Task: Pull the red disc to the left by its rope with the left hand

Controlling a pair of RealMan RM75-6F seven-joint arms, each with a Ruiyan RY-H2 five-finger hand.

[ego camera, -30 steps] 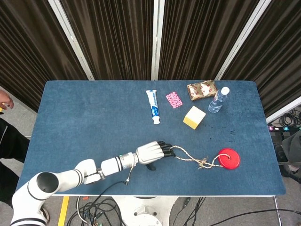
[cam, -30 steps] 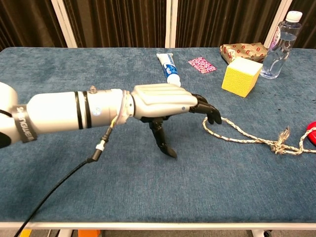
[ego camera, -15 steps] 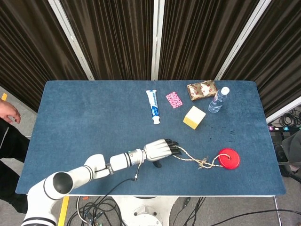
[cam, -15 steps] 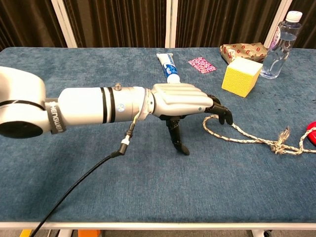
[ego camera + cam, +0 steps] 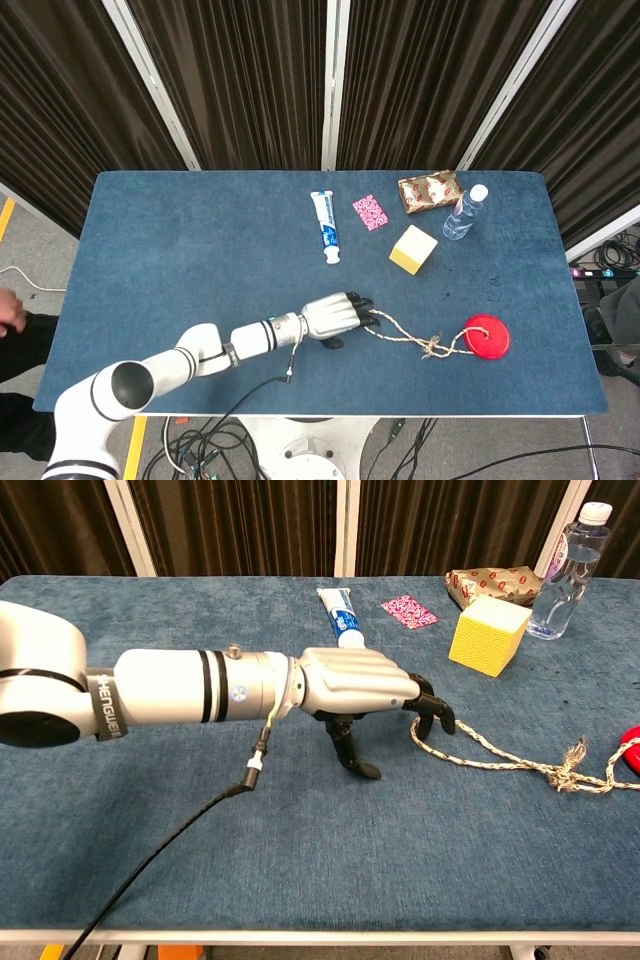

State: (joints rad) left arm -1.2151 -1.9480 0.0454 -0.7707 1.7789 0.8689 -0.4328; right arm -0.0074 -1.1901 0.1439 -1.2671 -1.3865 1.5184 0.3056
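The dark fingertips (image 5: pixel 440 716) of the left hand (image 5: pixel 357 684) curl down over the looped end of the rope (image 5: pixel 500 758), though whether they actually grasp it I cannot tell; the thumb points down at the cloth. From there the rope trails right along the near part of the table to the red disc (image 5: pixel 486 336), which lies near the right end. The table (image 5: pixel 180 250) is covered in blue fabric. Along its far side sit a toothpaste tube (image 5: pixel 325 225), a pink packet (image 5: pixel 370 212), a yellow block (image 5: pixel 413 249), a patterned pouch (image 5: pixel 430 190) and a water bottle (image 5: pixel 465 212). Dark pleated curtains (image 5: pixel 250 80) hang behind, and cables (image 5: pixel 220 440) trail on the floor below the near edge.
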